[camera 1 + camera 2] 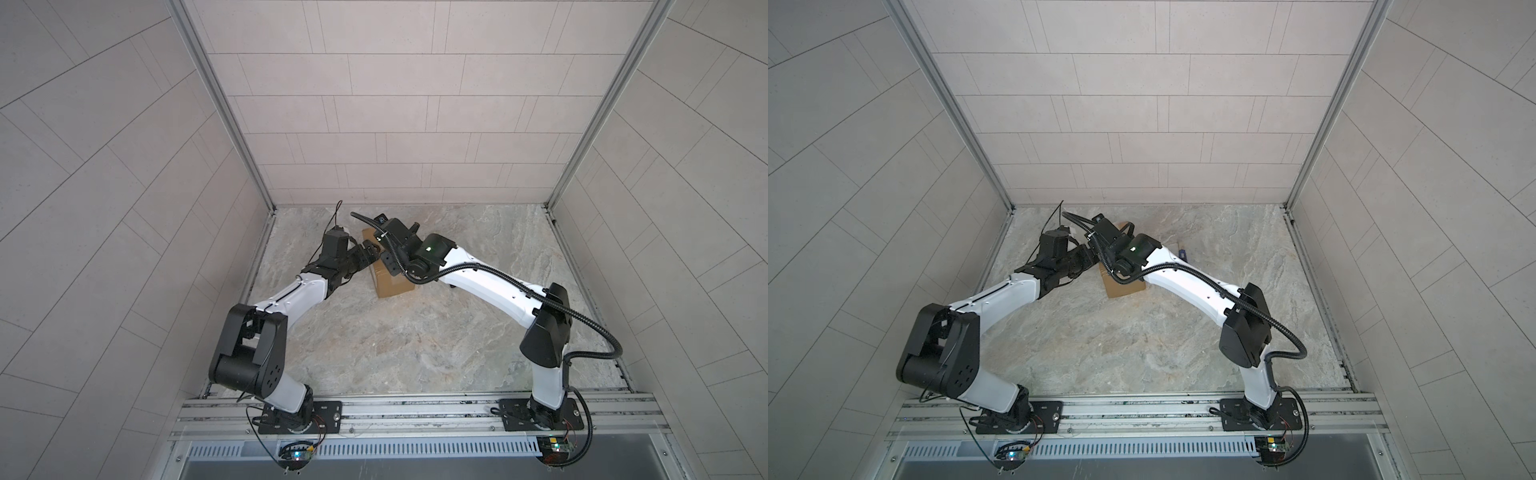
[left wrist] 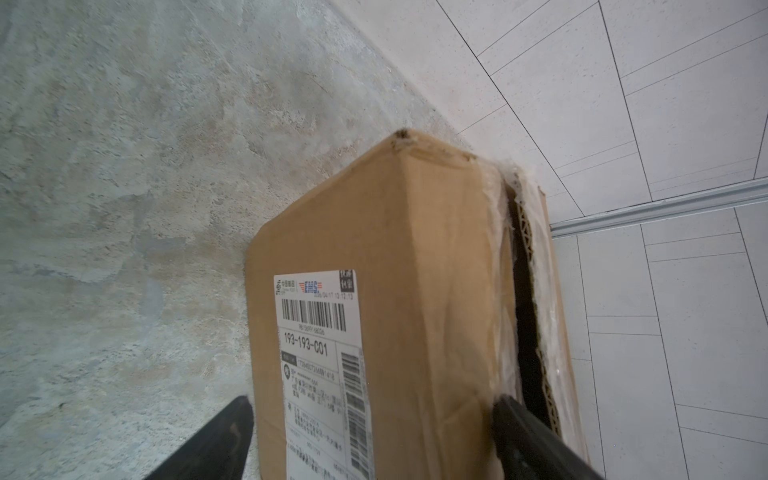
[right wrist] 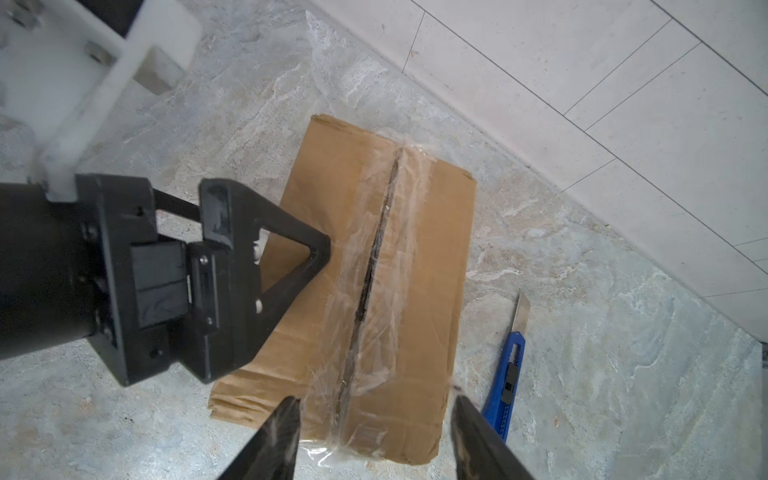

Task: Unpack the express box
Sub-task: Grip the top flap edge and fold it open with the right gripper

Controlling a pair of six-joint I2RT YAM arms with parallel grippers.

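The express box lies flat on the marble top toward the back left, brown, with torn clear tape along a slit top seam. Its white label faces my left gripper, which is open wide at the box's left side. One finger lies on the top flap beside the seam, the other sits low by the label face. My right gripper hovers open above the box's near end, holding nothing. In both top views the arms cover most of the box.
A blue utility knife with its blade out lies on the table just right of the box, also seen past the right arm. The tiled back wall stands close behind. Bare marble stretches toward the front rail.
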